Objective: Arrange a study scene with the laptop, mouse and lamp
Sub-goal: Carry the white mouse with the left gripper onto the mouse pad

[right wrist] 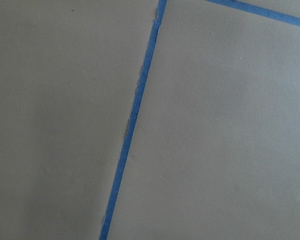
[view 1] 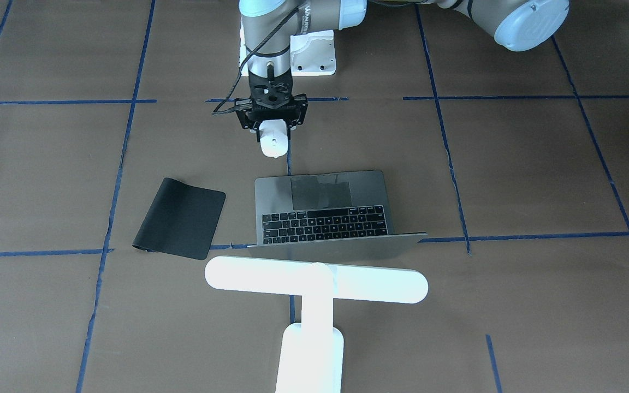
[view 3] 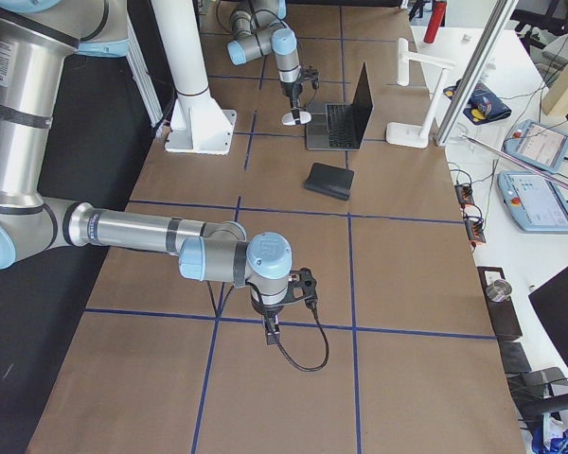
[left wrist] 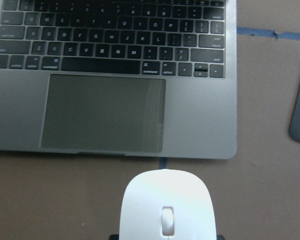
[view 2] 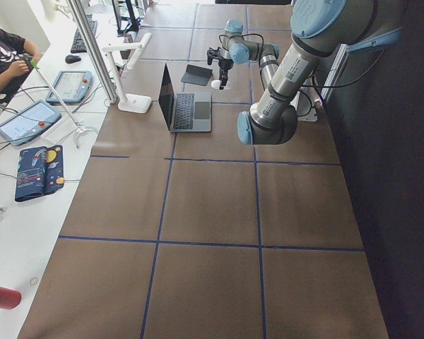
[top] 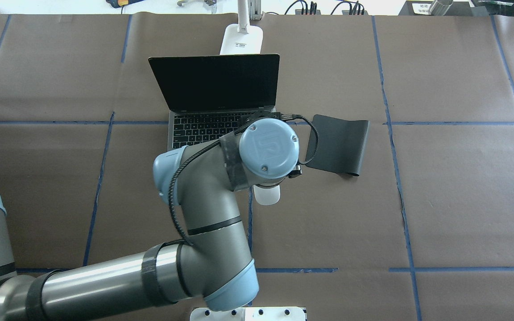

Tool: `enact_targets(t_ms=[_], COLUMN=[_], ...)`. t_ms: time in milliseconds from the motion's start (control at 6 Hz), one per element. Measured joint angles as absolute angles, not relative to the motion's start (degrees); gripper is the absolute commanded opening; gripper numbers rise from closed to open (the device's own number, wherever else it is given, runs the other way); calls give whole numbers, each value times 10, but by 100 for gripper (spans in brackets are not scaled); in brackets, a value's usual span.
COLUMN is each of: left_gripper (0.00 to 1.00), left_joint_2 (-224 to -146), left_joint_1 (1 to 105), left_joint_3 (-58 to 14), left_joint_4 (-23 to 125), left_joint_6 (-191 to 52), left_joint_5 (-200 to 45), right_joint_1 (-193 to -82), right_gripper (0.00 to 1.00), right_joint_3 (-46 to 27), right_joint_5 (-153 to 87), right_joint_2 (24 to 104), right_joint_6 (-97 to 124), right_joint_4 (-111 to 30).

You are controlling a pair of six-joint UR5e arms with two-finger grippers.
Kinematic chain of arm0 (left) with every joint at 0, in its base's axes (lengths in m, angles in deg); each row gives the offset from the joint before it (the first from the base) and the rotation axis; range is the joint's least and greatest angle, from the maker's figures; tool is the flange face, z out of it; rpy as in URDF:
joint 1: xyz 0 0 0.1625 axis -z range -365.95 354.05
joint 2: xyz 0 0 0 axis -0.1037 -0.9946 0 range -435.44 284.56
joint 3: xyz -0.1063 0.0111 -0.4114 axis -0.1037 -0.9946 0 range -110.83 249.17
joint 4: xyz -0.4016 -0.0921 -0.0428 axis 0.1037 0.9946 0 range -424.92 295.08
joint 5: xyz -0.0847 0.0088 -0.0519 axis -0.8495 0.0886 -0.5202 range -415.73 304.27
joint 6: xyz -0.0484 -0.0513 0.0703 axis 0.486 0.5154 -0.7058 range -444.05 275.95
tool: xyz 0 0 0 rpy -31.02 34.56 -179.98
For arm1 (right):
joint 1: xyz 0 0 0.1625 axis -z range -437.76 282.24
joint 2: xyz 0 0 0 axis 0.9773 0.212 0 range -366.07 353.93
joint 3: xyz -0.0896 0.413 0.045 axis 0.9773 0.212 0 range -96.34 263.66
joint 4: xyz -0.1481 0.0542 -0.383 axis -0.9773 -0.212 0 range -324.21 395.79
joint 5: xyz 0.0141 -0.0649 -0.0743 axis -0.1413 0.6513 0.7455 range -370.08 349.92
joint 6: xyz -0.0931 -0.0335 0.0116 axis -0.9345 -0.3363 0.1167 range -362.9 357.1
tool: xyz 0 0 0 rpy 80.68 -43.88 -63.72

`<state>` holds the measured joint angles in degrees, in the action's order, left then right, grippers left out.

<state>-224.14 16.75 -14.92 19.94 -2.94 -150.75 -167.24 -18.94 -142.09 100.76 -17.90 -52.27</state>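
The mouse (left wrist: 170,205), a glossy white oval with a small grey wheel on its centre line, sits just off the front edge of the open grey laptop (left wrist: 200,125). The left gripper (view 1: 274,126) has its jaws clamped on the mouse's rear end. The mouse is clear of the tabletop (view 1: 511,174). The white T-shaped lamp (view 1: 314,286) stands behind the lid. A black mat (view 1: 181,217) lies at the laptop's right. The right gripper (view 3: 271,326) is well apart; its jaws stand open.
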Motion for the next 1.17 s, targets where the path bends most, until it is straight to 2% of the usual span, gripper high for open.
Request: enact_targets(t_ms=[333, 667, 833, 1000, 1167], left_gripper=[49, 49, 60, 84, 100], left_joint_2=[-2391, -2495, -2519, -2538, -2547], left_joint_1=[174, 186, 187, 185, 181], left_joint_3=[110, 296, 368, 416, 434], left_joint_4=[315, 394, 451, 490, 504], left_joint_6=[-6, 7, 17, 32, 44], left_joint_5=[-1505, -1493, -1476, -1464, -1459], right_joint_1=[-1673, -1673, -1673, -1673, -1673], right_gripper=[100, 100, 100, 100, 100], right_joint_3=[-189, -189, -189, -189, -189], right_joint_5=[-1421, -1422, -1422, -1423, -1423], right_joint_2=[1007, 1008, 1009, 1010, 1010], right_joint_6=[-178, -178, -178, -178, -178], right_joint_4=[-523, -523, -522, -522, -521])
